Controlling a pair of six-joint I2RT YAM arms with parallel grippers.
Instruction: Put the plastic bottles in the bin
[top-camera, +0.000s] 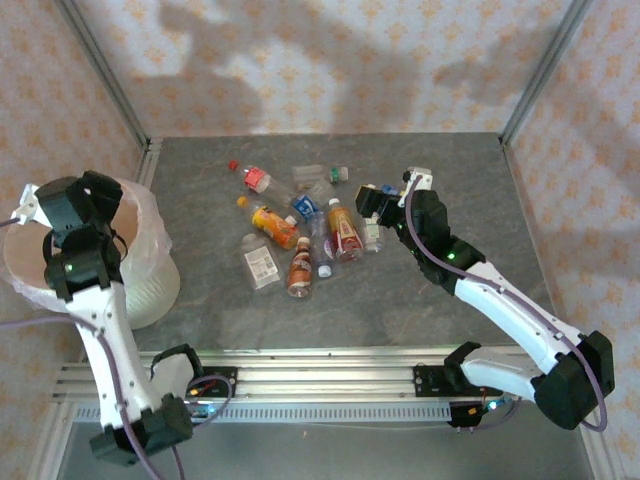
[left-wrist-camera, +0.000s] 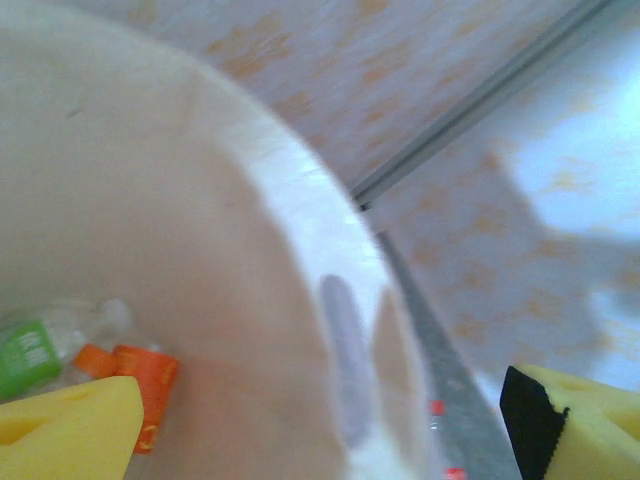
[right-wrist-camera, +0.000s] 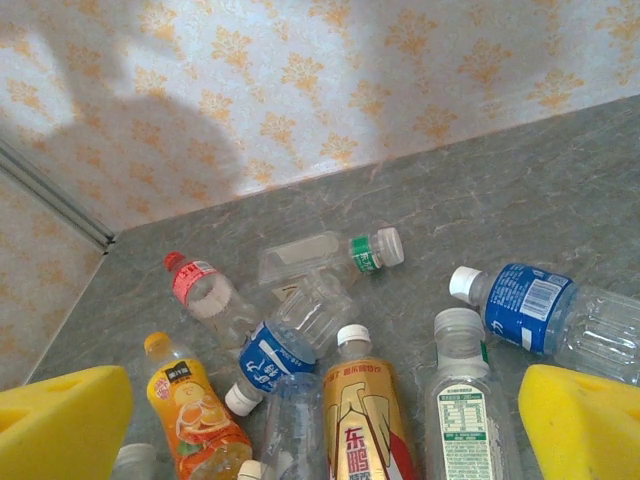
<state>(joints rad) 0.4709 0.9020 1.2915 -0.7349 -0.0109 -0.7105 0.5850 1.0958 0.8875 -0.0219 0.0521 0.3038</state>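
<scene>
below left claw (left-wrist-camera: 318, 432), bottles (left-wrist-camera: 142, 396) in bin (left-wrist-camera: 210, 240)

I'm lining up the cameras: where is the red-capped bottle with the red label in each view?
Top external: red-capped bottle at the far left end of the pile.
Right wrist: red-capped bottle left of centre, cap toward the patterned wall.
Left wrist: red specks beyond the bin rim, too small to tell.
Shared landmark: that patterned wall.

Light: bright, from your near side.
Shadows: large arm shapes on the back wall (top-camera: 330, 60).
Blur: your left wrist view soft, bin (left-wrist-camera: 300, 225) rim washed out.
</scene>
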